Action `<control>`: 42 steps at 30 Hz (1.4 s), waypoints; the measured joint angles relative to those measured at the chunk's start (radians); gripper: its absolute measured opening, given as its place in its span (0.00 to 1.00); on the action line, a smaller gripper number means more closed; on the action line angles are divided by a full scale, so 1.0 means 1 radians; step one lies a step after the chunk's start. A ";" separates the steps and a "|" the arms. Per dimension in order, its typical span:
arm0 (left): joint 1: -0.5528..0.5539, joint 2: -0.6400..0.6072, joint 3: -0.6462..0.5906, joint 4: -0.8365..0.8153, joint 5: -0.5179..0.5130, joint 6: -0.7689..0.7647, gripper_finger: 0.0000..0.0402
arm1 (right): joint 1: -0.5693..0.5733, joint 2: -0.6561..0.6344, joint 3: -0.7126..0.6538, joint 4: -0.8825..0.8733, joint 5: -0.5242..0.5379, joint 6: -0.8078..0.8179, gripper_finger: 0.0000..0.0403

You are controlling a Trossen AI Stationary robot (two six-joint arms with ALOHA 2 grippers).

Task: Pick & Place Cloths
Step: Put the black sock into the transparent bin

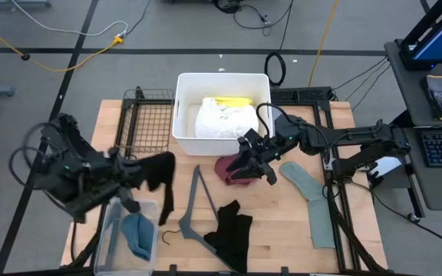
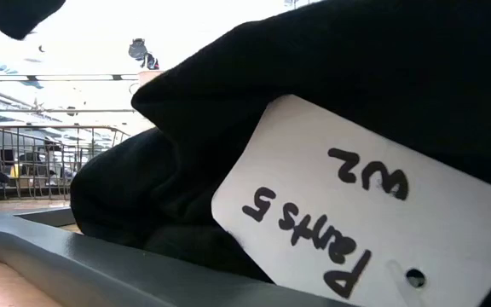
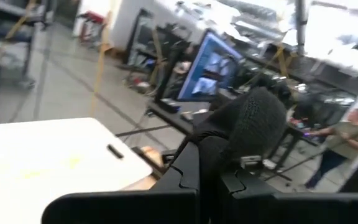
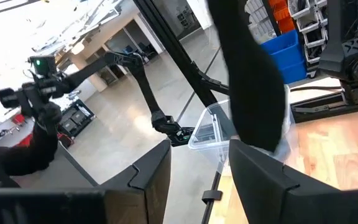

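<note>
bench (image 1: 298, 230): pale wood; it carries the cloths, two bins and a hanger, with an arm on each side.
white bin (image 1: 183, 115): at the far middle of the bench. Inside it a white cloth (image 1: 225, 123) lies bunched, and a yellow cloth (image 1: 232, 101) shows at its far edge.
wire rack (image 1: 148, 119): black, just left of the white bin.
left arm: on the left side of the bench. The left gripper (image 1: 133, 175) has its fingers (image 3: 185, 177) pressed tight together on a black cloth (image 1: 162, 180). The cloth hangs from them with its long axis running far to near, its loose end toward the near edge.
sage-green cloth (image 1: 313, 203): flat on the right part of the bench, long and narrow. Its long axis runs from the far middle down toward the near right.
clear bin (image 1: 106, 238): at the near left of the bench, below the left gripper. A teal-blue cloth (image 1: 138, 234) lies inside, long axis far to near.
second black cloth (image 1: 232, 230): crumpled at the near middle of the bench, long axis roughly far to near. In the low view it fills the frame, with a white tag (image 2: 356, 213) on it that reads "Pants".
grey hanger (image 1: 194, 211): lies on the bench between the clear bin and the second black cloth, hook toward the near left.
right arm: reaches in from the right to the middle of the bench. The right gripper (image 1: 250, 165) sits over the maroon cloth. Its fingers (image 4: 260, 174) are partly apart; they do not grip the cloth.
maroon cloth (image 1: 225, 167): small bundle at the middle of the bench, just near the white bin, no clear long axis.
</note>
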 joint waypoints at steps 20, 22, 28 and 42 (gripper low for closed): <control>-0.307 0.006 0.312 0.000 -0.097 0.135 0.00 | 0.000 0.000 -0.001 -0.082 0.003 -0.029 0.39; -0.344 0.007 0.329 -0.001 -0.097 0.107 0.00 | 0.000 0.000 -0.001 -0.082 0.003 -0.032 0.39; -0.451 0.007 0.357 0.000 -0.096 0.008 0.00 | 0.000 0.000 -0.001 -0.082 0.004 -0.032 0.39; -0.541 0.083 0.356 -0.010 -0.096 -0.150 0.00 | 0.000 0.000 -0.001 -0.083 0.008 -0.036 0.39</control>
